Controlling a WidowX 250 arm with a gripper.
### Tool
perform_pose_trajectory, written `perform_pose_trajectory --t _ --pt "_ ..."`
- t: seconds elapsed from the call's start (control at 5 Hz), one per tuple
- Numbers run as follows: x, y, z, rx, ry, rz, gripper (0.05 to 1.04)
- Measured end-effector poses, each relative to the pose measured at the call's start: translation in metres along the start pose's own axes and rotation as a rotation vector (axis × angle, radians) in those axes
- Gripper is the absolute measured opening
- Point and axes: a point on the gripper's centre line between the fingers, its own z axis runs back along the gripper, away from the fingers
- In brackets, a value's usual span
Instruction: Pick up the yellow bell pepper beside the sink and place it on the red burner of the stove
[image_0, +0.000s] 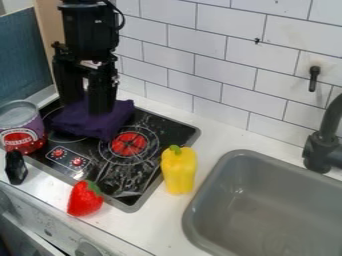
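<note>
"Claw (85, 109)?"
"Over the back-left part of the stove (148, 172), pointing down. Fingers stood well apart, tips at the cloth."
"Holding anything?"
"Couldn't tell if it had hold of any fabric. The purple cloth (117, 121) lay bunched under it, on the stove's back-left part."
"Next out?"
"Can (21, 125), purple and red label, at the stove's left edge. Small black object (16, 167) by the stove's front-left corner, just in front of the can."
"Front?"
"Red strawberry (85, 199), green leaves, at the stove's front edge. Yellow pepper (179, 171), green stem up, just right of the stove."
"Rest?"
"Grey sink (230, 200) farther right of the stove, black faucet (323, 147) at its back. White tiled wall (220, 65) behind the stove. All on a white counter (160, 220)."
</note>
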Motion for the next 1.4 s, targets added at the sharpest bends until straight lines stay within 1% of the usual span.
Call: perform_pose_trajectory --t 0.2,0.4,0.6,0.8,1.0,1.2,1.4 --pt "-0.001 -0.001 -0.008 -0.010 0.029 -0.001 1.001" --pt "0.000 -0.022 -0.009 0.004 0.030 -0.036 1.001" --pt "0.007 -0.051 -0.006 0.047 0.014 -0.079 1.001" --pt "0.011 -0.064 -0.007 0.051 0.008 -0.128 1.001" --pt "0.026 -0.073 -0.015 0.091 -0.036 -0.164 1.001" --pt "0.037 -0.079 -0.024 0.133 -0.049 -0.207 1.001" --pt "0.044 -0.083 -0.029 0.138 -0.067 -0.263 1.001"
